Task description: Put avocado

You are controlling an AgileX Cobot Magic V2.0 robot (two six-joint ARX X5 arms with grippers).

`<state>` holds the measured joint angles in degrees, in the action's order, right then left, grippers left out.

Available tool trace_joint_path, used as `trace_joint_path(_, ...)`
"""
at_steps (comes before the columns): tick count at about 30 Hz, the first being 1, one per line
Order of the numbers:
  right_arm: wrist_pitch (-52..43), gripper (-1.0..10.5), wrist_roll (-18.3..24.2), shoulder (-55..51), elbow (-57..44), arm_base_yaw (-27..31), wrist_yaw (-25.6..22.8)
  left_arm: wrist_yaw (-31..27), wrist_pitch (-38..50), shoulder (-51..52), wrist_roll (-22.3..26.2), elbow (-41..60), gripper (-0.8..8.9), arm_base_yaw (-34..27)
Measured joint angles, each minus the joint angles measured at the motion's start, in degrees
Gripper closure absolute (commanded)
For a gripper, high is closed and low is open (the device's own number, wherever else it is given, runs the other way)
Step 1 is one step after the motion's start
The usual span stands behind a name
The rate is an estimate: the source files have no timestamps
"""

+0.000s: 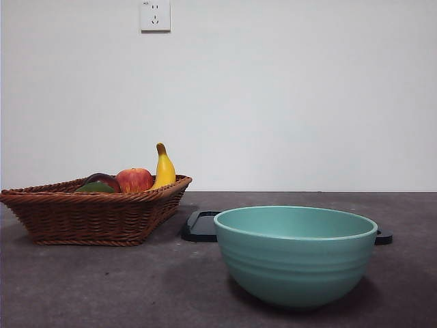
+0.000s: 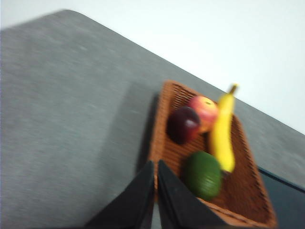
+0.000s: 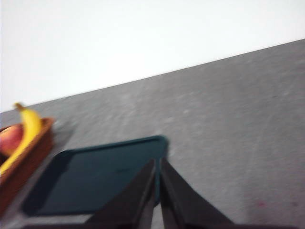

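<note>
The avocado (image 2: 203, 174) was found lying in the wicker basket (image 2: 248, 191), at the end nearest the left wrist camera, just beside the banana (image 2: 222, 133). In the front view only a low green sliver of the avocado (image 1: 97, 187) was seen above the basket rim (image 1: 89, 198). A maroon fruit (image 2: 183, 124) and a red apple (image 2: 205, 110) were noted side by side at the far end of the basket, touching or nearly so; the left wrist view was blurred. In the front view the banana (image 1: 164, 167) was seen standing tall against the apple (image 1: 134, 180).

The left fingers (image 2: 156, 191) were recorded pressed together with nothing between them, held above the grey worktop (image 2: 62, 133) by the basket's near rim. The right fingers (image 3: 157, 191) were likewise clenched on nothing, held over the near edge of a dark tray (image 3: 90, 176). Neither arm was visible in the front view.

A teal bowl (image 1: 295, 254) was noted nearest the front camera, right of the basket and apart from it. The tray (image 1: 201, 227) lay flat on the worktop behind the bowl, partly hidden by it. A wall socket (image 1: 155, 15) was seen on the white wall.
</note>
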<state>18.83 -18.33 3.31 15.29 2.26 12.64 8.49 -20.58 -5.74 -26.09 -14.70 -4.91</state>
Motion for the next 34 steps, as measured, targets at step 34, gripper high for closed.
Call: trace_joint_path(34, 45.20, 9.4, 14.08, 39.71, 46.29, -26.08, 18.84, 21.46, -44.96, -30.64, 18.10, -45.16, 8.04, 16.46)
